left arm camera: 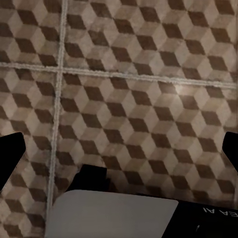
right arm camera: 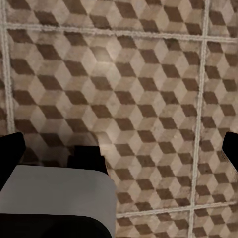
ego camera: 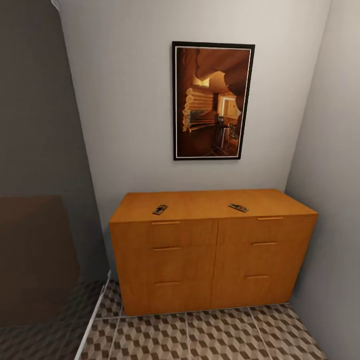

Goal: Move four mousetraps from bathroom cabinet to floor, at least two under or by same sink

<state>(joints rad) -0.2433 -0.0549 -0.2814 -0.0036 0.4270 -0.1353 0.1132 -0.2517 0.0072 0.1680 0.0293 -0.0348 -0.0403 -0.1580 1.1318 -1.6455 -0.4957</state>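
Observation:
The orange-brown cabinet (ego camera: 212,250) stands against the far wall in the head view, all its drawers closed. Two mousetraps lie on its top: one (ego camera: 160,209) near the front left, another (ego camera: 238,207) right of the middle. Any other traps are hidden. The cube-patterned bathroom floor (ego camera: 200,337) runs up to the cabinet's base. In the left wrist view my left gripper (left arm camera: 119,151) hangs open over bare tiles (left arm camera: 124,74), dark fingertips (left arm camera: 10,153) far apart. My right gripper (right arm camera: 119,151) is likewise open above the tiles (right arm camera: 129,84), holding nothing. The sink is out of view.
A framed picture (ego camera: 212,100) hangs above the cabinet. A grey wall (ego camera: 330,175) closes in on the right, right beside the cabinet. A dark panel or door (ego camera: 35,200) stands at the left, with a pale floor strip (ego camera: 92,320) at its foot.

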